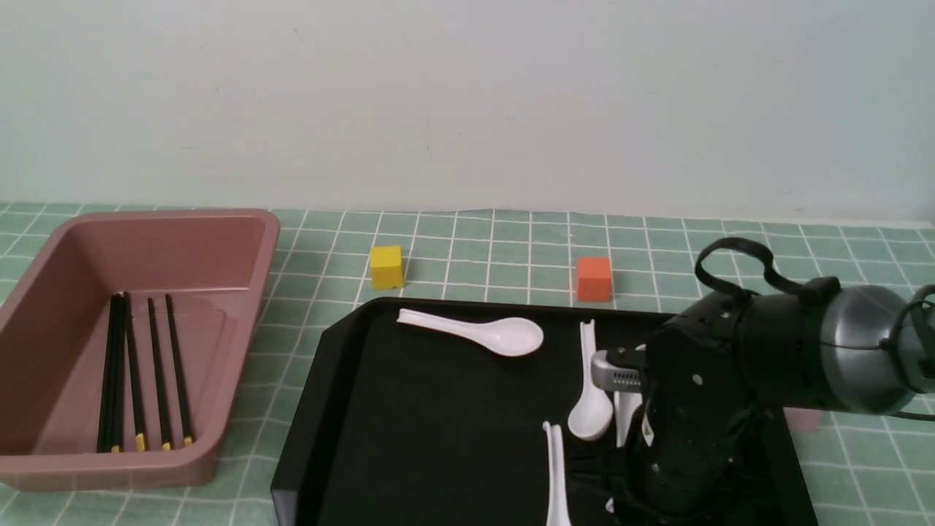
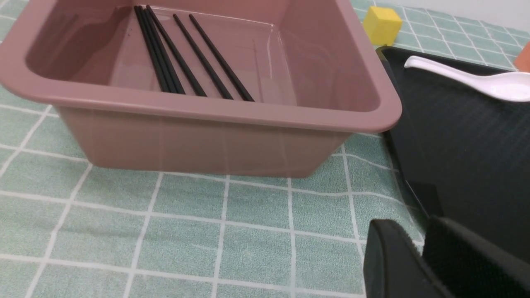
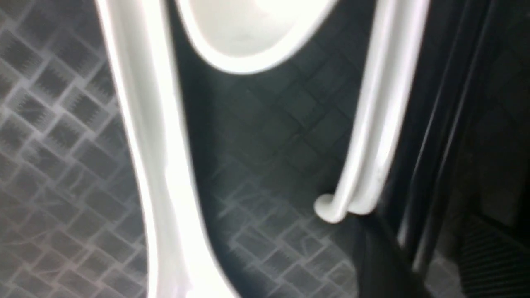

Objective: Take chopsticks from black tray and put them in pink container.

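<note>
Chopsticks (image 2: pixel 159 51) look light, stiff and slick, best pinched mid-length; left jaws sit part open, empty; right jaws' state I cannot tell.

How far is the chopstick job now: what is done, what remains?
Done: several thin black chopsticks with gold ends lie in the deep pink plastic tub. In hand: the right arm is low over the glossy black tray, among white spoons; its grip is hidden. Remaining: unclear; dark lines in the right wrist view may be chopsticks.
</note>
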Controlling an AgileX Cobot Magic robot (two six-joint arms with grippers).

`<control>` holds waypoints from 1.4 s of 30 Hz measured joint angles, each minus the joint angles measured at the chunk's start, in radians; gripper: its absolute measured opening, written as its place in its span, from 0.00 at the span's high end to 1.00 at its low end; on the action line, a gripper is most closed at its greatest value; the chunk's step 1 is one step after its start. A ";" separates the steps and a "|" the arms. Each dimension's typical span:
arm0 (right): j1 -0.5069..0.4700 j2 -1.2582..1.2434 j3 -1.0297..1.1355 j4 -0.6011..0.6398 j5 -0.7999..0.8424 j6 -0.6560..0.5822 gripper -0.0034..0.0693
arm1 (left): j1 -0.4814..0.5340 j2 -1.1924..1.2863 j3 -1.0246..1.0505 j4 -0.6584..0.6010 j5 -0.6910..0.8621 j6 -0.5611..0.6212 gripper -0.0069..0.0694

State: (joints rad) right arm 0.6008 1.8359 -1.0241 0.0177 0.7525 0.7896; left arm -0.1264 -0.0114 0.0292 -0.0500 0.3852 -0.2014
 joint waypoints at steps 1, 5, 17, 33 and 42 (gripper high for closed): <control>0.000 0.000 0.000 0.000 0.012 -0.004 0.68 | 0.000 0.000 0.000 0.000 0.000 0.000 0.72; 0.000 -0.001 -0.005 0.007 0.036 -0.031 0.76 | 0.000 0.000 0.000 0.000 0.000 0.000 0.72; 0.000 -0.191 -0.133 0.033 0.326 -0.052 0.76 | 0.000 0.000 0.000 0.000 0.000 0.000 0.72; 0.163 0.145 -0.758 0.718 0.002 -0.902 0.76 | 0.000 0.000 0.000 0.000 0.000 0.000 0.72; 0.261 0.521 -1.156 0.873 -0.155 -1.123 0.74 | 0.000 0.000 0.000 0.000 0.000 0.000 0.72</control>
State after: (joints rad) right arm 0.8614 2.3569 -2.1804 0.8903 0.5976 -0.3333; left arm -0.1264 -0.0114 0.0292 -0.0500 0.3852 -0.2014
